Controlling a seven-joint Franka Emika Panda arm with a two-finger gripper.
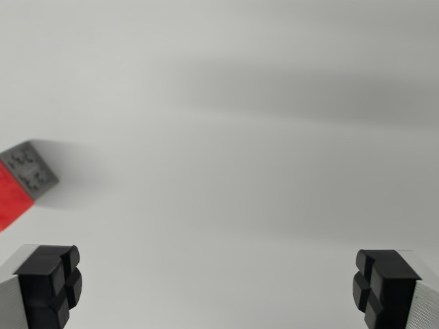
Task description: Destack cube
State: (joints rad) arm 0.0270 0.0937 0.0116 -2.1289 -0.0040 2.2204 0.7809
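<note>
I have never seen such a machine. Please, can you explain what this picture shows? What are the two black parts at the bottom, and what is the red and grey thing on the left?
The picture comes from a camera mounted on a robot arm's wrist, looking down past its gripper at a plain white table. The two black parts are the rubber pads on the gripper's two fingers, one at each bottom corner. They stand wide apart, so the gripper is open and holds nothing. At the wrist view's left edge, partly cut off, is a red cube with a grey end; I cannot tell whether that is one block or two stacked. The gripper is not touching it.
</note>
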